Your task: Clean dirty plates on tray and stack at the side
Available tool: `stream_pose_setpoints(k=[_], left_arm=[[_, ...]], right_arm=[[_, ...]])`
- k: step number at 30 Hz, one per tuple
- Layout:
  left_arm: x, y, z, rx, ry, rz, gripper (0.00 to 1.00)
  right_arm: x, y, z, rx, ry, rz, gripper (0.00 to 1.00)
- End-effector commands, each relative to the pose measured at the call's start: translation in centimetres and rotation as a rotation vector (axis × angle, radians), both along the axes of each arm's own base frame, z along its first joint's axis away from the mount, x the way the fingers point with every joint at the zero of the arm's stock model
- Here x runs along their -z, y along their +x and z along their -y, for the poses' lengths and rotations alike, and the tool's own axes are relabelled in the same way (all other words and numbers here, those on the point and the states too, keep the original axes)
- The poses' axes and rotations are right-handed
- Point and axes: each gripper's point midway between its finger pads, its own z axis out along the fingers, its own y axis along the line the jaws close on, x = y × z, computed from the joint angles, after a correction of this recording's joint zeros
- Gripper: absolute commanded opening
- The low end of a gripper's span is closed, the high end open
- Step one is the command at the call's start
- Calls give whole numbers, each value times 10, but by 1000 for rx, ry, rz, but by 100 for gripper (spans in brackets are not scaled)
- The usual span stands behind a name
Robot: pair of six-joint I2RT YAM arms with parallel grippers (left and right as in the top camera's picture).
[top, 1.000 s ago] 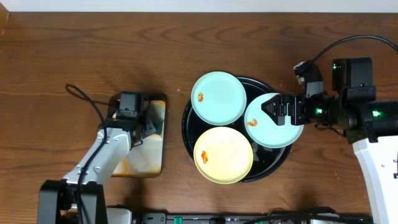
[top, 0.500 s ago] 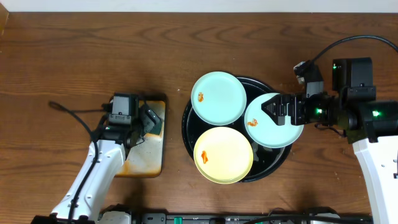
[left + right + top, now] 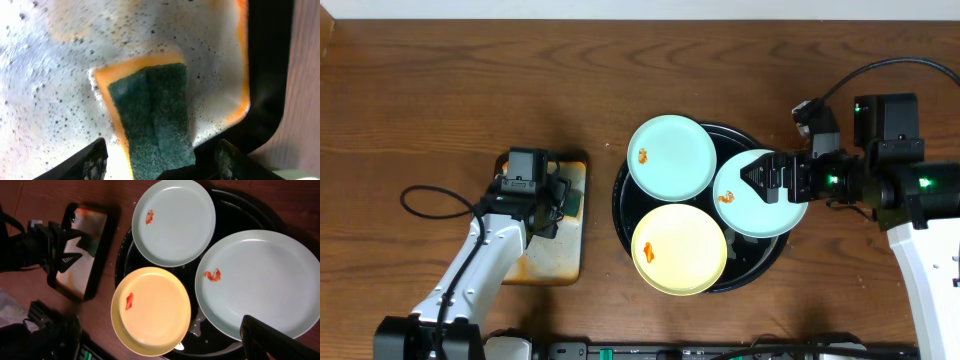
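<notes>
Three plates lie on the black tray: an aqua plate at the back, a yellow plate at the front, and a second aqua plate on the right over the rim. Each has an orange smear. My right gripper is open above the right aqua plate's edge; one finger shows over it. My left gripper is open over a green and yellow sponge, with its fingers on either side of the sponge's near end.
The sponge lies in a foamy rectangular white tray with orange-stained edges, left of the black tray; the white tray also shows in the right wrist view. Bare wooden table surrounds both trays. The left arm's cable loops to the left.
The left wrist rose slightly and moved a little sideways, and its cable shifted. The right gripper and the plates have not moved.
</notes>
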Motion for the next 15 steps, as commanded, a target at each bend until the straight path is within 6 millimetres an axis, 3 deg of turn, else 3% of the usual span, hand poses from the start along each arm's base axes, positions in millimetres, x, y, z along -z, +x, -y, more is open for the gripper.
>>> stream_pose_setpoints(k=[1,4,11,15], left_arm=[[0,-2,1,-175,-73,-37,70],[4,-6,0,-266,-105,-63,70],[28,-6,0,-281,-90,-125,68],[40,-2,0,-228,-68,-134,56]], right_arm=[[-4,1,-3,1,7,3,99],[-4,0,-3,1,6,1,99],[-4,0,-3,1,6,0,99],[-4,0,-3,1,6,0,99]])
